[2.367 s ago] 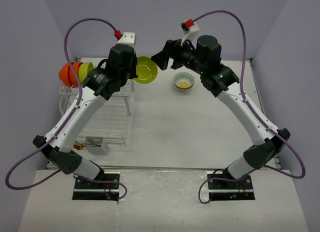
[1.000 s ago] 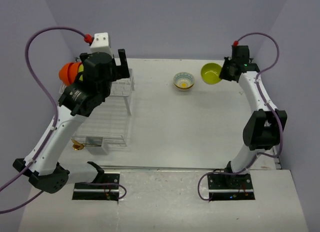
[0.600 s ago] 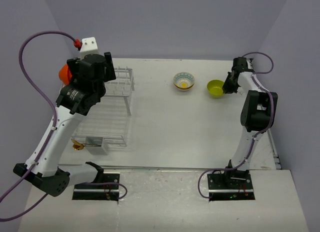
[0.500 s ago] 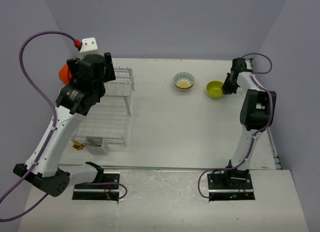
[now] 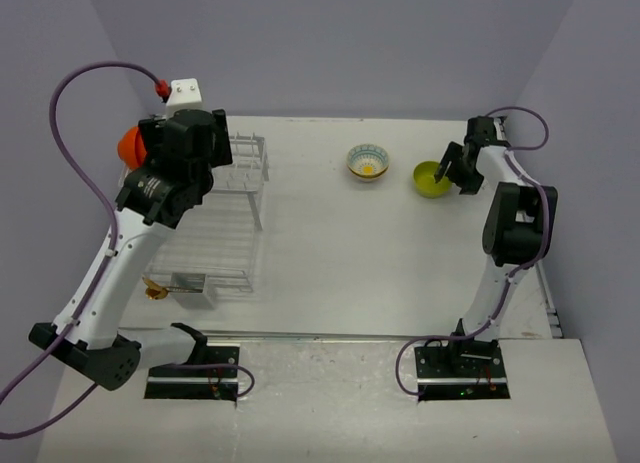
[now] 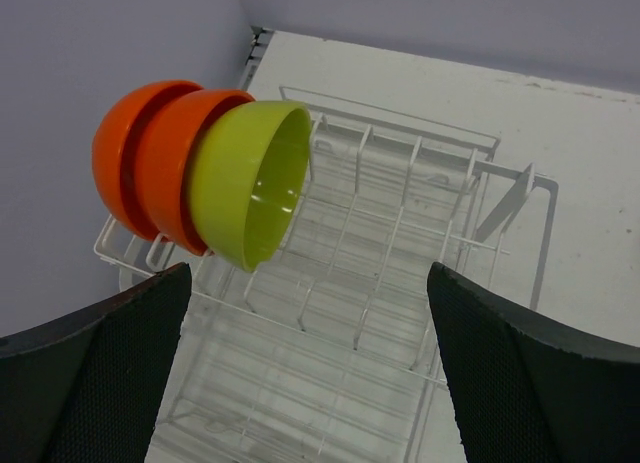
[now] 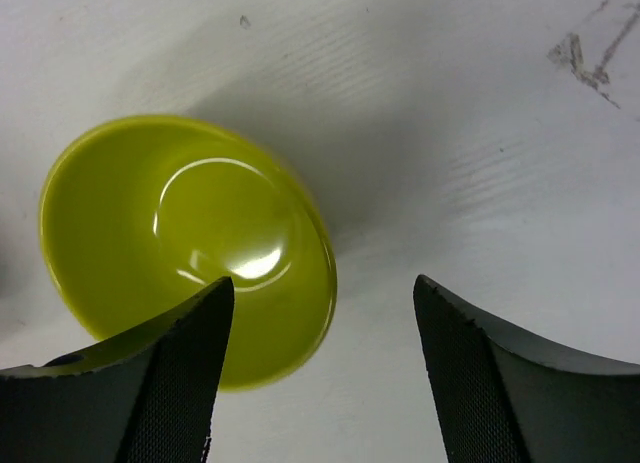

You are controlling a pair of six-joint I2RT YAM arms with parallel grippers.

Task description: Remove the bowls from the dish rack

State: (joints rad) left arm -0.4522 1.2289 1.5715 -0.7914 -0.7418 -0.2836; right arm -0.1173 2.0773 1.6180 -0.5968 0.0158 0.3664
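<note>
The dish rack (image 5: 225, 233) stands at the table's left. In the left wrist view two orange bowls (image 6: 125, 153) and a lime-green bowl (image 6: 250, 183) stand on edge, nested, at the rack's (image 6: 400, 233) far left corner. My left gripper (image 6: 308, 273) hangs open above the rack wires, holding nothing. At the far right a second lime-green bowl (image 5: 430, 178) sits upright on the table beside the cream patterned bowl (image 5: 368, 162). My right gripper (image 7: 322, 280) is open over that bowl's (image 7: 180, 243) right rim, one finger above its inside and one outside.
A small cutlery holder (image 5: 190, 281) sits at the rack's near end, with a brownish item (image 5: 155, 289) beside it. Walls close in on the left, back and right. The right arm (image 5: 515, 223) stands folded along the table's right edge.
My right gripper brought the lime-green bowl down onto the table right of the patterned bowl and opened off it. The left arm moved left over the rack's far end.
</note>
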